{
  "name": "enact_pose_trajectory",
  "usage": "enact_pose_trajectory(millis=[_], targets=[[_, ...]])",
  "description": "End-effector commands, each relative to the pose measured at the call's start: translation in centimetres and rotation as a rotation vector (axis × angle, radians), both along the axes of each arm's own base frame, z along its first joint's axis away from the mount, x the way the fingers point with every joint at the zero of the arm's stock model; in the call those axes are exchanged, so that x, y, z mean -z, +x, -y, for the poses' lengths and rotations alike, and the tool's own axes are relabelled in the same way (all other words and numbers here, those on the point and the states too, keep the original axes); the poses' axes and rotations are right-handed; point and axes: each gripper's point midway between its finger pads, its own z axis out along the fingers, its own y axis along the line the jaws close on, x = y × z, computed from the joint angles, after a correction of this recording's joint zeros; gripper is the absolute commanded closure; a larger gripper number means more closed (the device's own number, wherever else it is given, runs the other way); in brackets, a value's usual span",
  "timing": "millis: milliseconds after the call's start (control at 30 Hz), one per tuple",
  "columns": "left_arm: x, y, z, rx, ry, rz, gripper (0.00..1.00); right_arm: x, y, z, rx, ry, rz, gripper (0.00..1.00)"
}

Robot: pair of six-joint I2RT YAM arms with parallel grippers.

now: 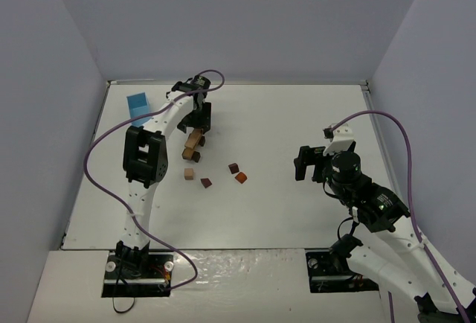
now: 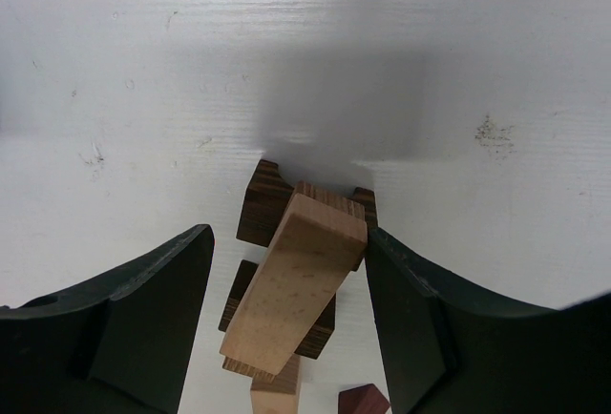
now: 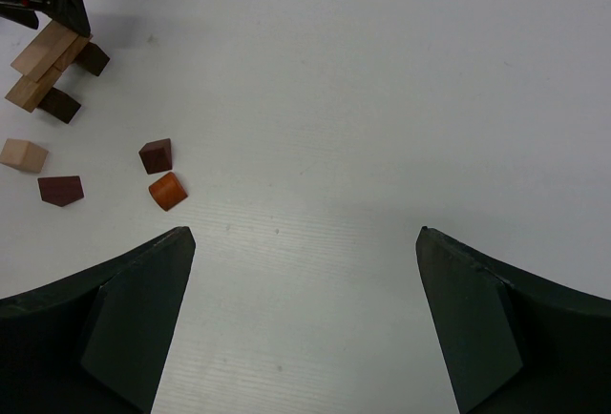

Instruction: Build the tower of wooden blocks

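The tower (image 1: 193,143) stands at the back left: a light tan bar (image 2: 296,280) lies slanted across dark brown blocks (image 2: 263,204), with another tan piece (image 2: 277,390) below it. My left gripper (image 1: 197,120) hangs over it, open (image 2: 288,233). The bar sits between the fingers, the right finger at its far corner and the left finger clear of it. Loose wood blocks lie nearby: a tan cube (image 1: 189,173), a dark reddish piece (image 1: 206,182), a dark brown one (image 1: 233,167) and an orange one (image 1: 241,177). My right gripper (image 1: 303,163) is wide open (image 3: 305,233) over bare table.
A light blue box (image 1: 138,105) stands at the back left, behind the left arm. A small reddish block (image 2: 363,402) lies beside the tower's base. From the right wrist, the tower (image 3: 48,61) and the orange block (image 3: 167,190) show at the far left.
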Motion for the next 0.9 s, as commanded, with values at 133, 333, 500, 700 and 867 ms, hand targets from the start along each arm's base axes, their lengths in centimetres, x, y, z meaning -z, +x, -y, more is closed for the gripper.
enact_pose_trajectory(millis=[133,333,500,700,867], targets=[[-5.9,0.1,1.1,0.0,-0.087,0.109,0.38,-1.3,0.8,-0.2,0.017,0.029,0.053,0.0],[-9.7,-2.7,1.5,0.047,-0.122,0.153,0.37,-1.6,0.7,-0.3,0.009,0.029,0.059,0.0],[-11.4,-7.7,0.7,0.065,-0.13,0.148,0.37,-1.5,0.7,-0.7,-0.015,0.031,0.052,0.0],[-9.7,-13.4,-1.2,-0.031,-0.116,0.1,0.37,-1.2,0.9,-1.4,-0.039,0.021,0.032,0.0],[-7.0,-14.7,-0.8,-0.085,-0.166,0.074,0.37,-0.8,0.9,-1.9,-0.06,0.023,0.015,0.0]])
